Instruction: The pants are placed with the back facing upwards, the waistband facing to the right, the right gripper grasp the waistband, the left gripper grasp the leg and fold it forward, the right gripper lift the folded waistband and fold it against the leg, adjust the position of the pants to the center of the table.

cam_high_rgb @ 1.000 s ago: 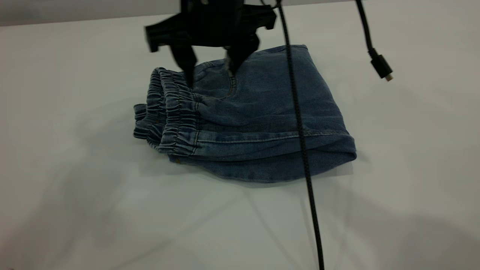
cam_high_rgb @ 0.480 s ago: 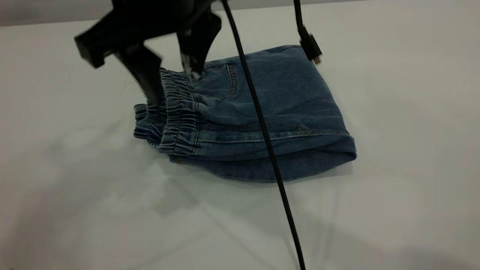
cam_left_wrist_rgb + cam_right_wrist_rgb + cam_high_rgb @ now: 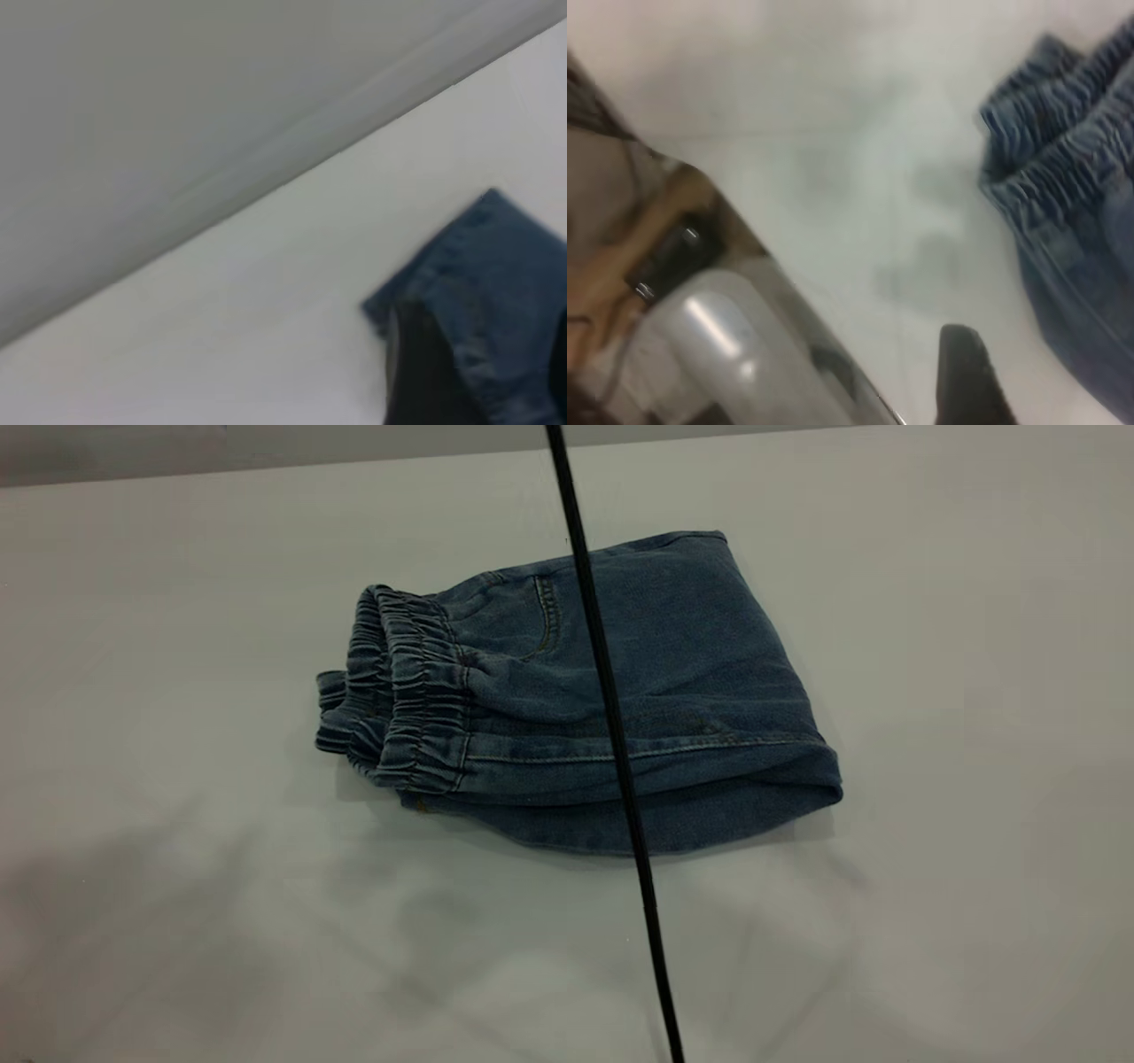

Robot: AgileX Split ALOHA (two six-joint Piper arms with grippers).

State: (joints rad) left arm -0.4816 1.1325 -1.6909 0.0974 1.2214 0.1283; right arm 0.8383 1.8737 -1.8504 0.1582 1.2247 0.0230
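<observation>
The pants (image 3: 691,655) lie folded into a compact blue denim bundle on the table (image 3: 177,886), elastic waistband (image 3: 416,691) toward the left of the exterior view. The printed leg is hidden inside the fold. Neither gripper shows in the exterior view. In the left wrist view my left gripper (image 3: 487,372) hangs open above a corner of the pants (image 3: 505,257), with denim showing between its dark fingers (image 3: 421,372). In the right wrist view my right gripper (image 3: 1045,398) is open and off the cloth, one black finger (image 3: 966,381) over bare table beside the waistband (image 3: 1063,150).
A black cable (image 3: 611,717) hangs across the exterior view in front of the pants. The table's far edge (image 3: 266,465) runs along the top. Beyond the table's edge in the right wrist view stand a silver cylinder (image 3: 718,345) and dark cluttered parts.
The open black gripper that stood over the waistband has swung up and away to the left, out of the exterior view. The loose cable plug has gone too. The pants have not moved.
</observation>
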